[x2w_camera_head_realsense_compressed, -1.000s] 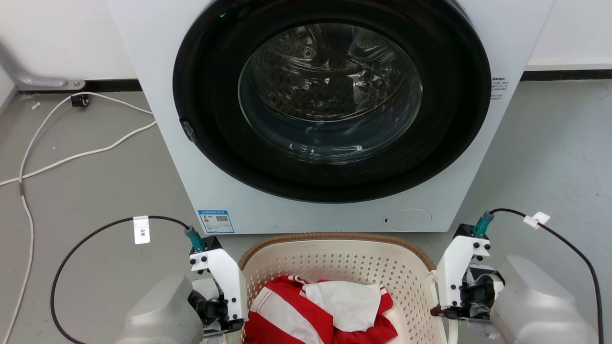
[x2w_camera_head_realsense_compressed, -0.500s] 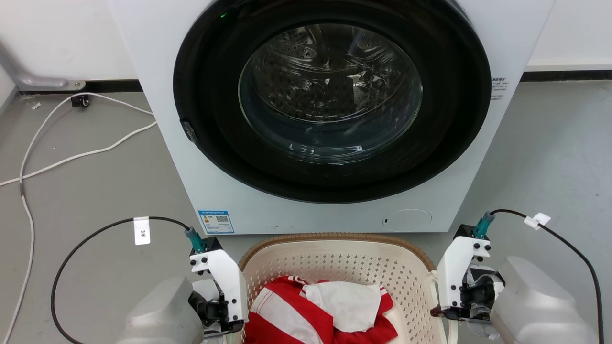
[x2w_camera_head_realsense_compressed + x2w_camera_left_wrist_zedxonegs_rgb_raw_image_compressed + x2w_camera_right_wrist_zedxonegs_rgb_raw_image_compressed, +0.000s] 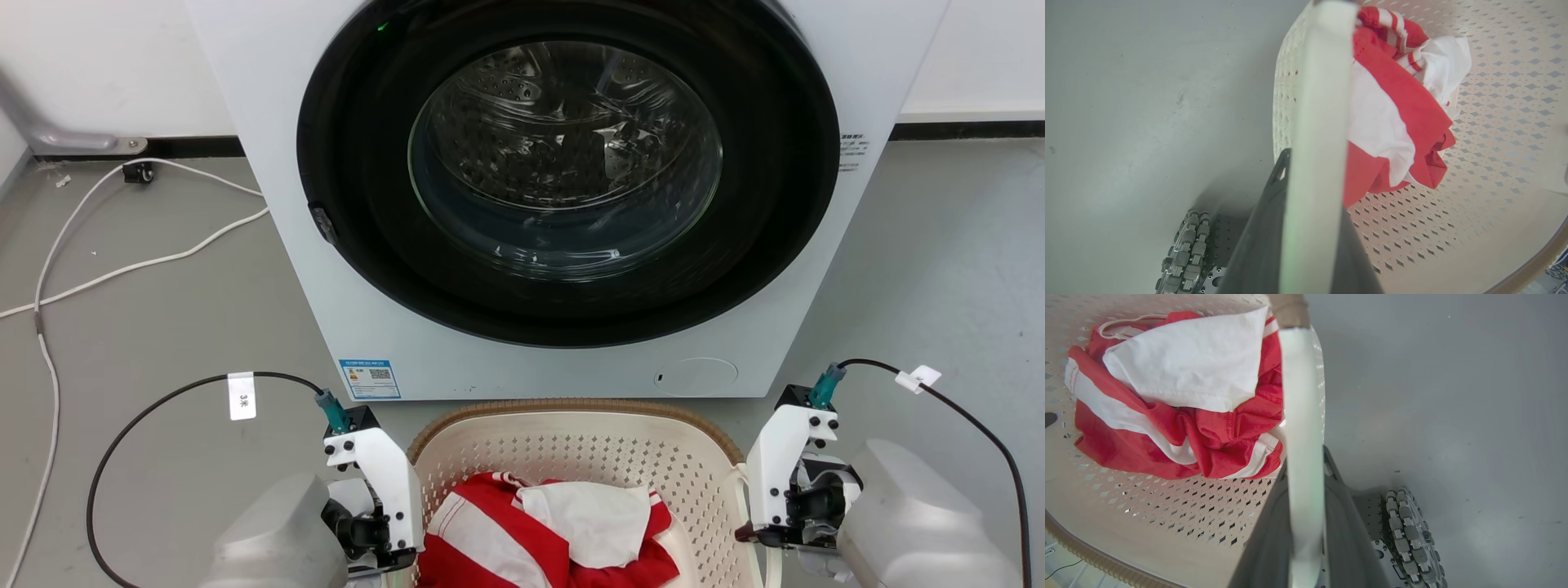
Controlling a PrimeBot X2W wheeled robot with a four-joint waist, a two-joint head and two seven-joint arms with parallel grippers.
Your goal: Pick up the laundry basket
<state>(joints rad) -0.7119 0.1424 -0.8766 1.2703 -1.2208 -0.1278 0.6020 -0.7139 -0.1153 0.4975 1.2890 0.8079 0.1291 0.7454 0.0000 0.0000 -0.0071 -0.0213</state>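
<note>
Your laundry basket [image 3: 576, 406] sits low in the head view, just in front of the washing machine [image 3: 269, 188] and between your two wrists. It is cream plastic with rounded corners, walls pierced with small diamond holes, and a brown woven-look rim. A crumpled red-and-white garment [image 3: 490, 531] lies inside it.

Your left gripper [image 3: 1310, 183] has its two dark fingers closed narrowly on the left handle [image 3: 1318, 102], a smooth white strap that runs up between them in the left wrist view. Your right gripper [image 3: 1304, 477] clamps the right handle [image 3: 1300, 396] the same way.

Straight ahead, the washer's white front and its round dark glass door [image 3: 563, 163] stand close behind the far rim, so you have little room forward. You cannot tell from these views whether the basket's base touches the floor [image 3: 939, 245].

To either side the grey floor is smooth and open. A white cable [image 3: 122, 265] trails across it well off to your left. A roller-studded wheel [image 3: 1186, 245] shows on the floor near the fingers in each wrist view.
</note>
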